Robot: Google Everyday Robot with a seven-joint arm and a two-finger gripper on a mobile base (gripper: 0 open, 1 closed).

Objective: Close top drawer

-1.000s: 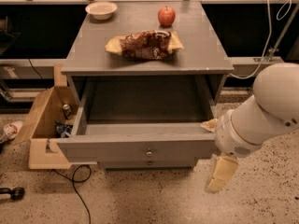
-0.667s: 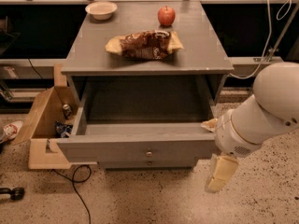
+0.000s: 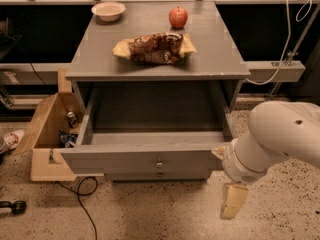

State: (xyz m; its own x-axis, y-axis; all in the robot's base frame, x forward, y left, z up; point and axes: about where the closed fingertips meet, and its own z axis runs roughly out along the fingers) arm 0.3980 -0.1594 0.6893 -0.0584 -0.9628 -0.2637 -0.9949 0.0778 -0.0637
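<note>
Slightly lower than a second ago, the gripper (image 3: pixel 234 201) hangs just beside the right end of the top drawer (image 3: pixel 150 159); it is spread wide. Drawer unmoved, pulled well out; closing is not begun.

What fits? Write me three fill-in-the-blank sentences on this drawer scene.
The top drawer stands ____.
The gripper hangs by the drawer's ____ front corner.
Behind the bag on the cabinet sits a red ____.
Missing: open; right; apple.
</note>
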